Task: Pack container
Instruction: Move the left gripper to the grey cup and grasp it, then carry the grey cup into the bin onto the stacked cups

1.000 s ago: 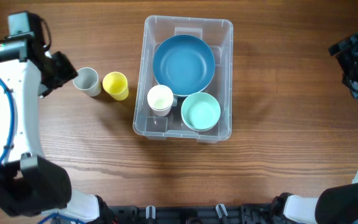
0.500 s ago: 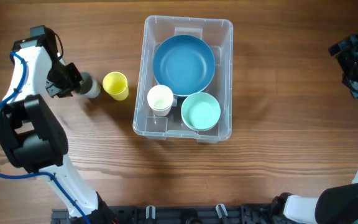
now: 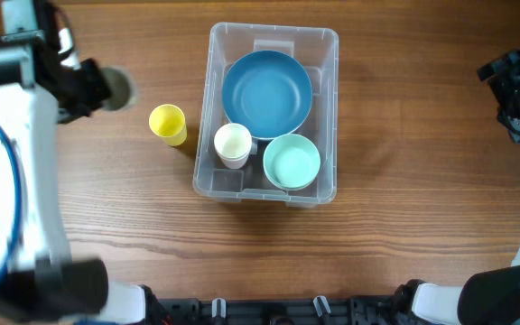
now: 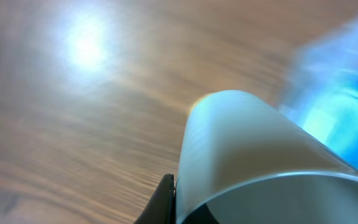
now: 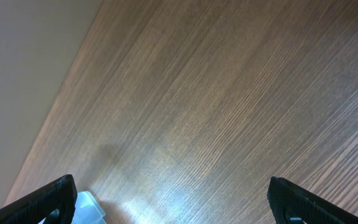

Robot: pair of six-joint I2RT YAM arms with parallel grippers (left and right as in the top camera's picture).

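Right up against the left wrist lens, the grey cup (image 4: 253,162) fills the lower right, one dark finger (image 4: 164,200) pressed to its side. The left gripper (image 3: 102,88) is clamped on it. Behind it the wood is a blur, with a smear of blue at the upper right.

From overhead, that cup has moved: half a second ago it stood just beside the yellow cup (image 3: 168,124). Now it sits blurred in the upper left, well apart from it, and the left arm has swung with it. Nothing else has shifted.

Count them: three cups — grey, yellow and a white cup (image 3: 233,144) — two bowls, one bin. The container (image 3: 273,32) lies at centre frame on the wooden table (image 3: 404,226). It holds the blue bowl (image 3: 266,90) at its upper end, with the white cup and the mint bowl (image 3: 292,162) side by side below.

The yellow cup stands on the table between the held cup and the container's left wall.

Far off at the upper right edge, the right gripper (image 5: 178,208) hangs over bare wood — its fingertips (image 5: 51,196) are spread wide apart, holding nothing.
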